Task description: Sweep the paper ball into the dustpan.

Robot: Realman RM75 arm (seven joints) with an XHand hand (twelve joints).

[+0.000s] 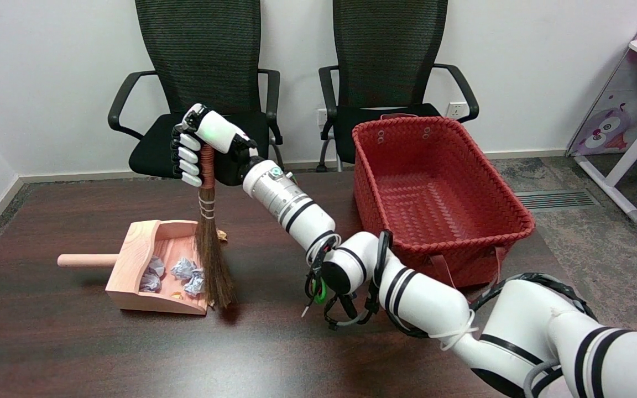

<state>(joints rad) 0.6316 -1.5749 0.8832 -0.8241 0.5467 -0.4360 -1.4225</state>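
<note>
Paper balls (186,272), crumpled and bluish-white, lie inside the wooden dustpan (130,260), below the right hand (202,145) and slightly to its left. Broom (212,249) hangs nearly upright from the hand; bristle tips at the dustpan's open mouth, beside the balls. Hand's fingers wrapped tight round the broom's copper-coloured handle. Red woven basket (440,188) well to the hand's right, on the dark table (103,348).

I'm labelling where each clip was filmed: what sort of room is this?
Probably an office or meeting room: two black mesh office chairs against a plain white wall, a dark wooden table, and a wall socket.
</note>
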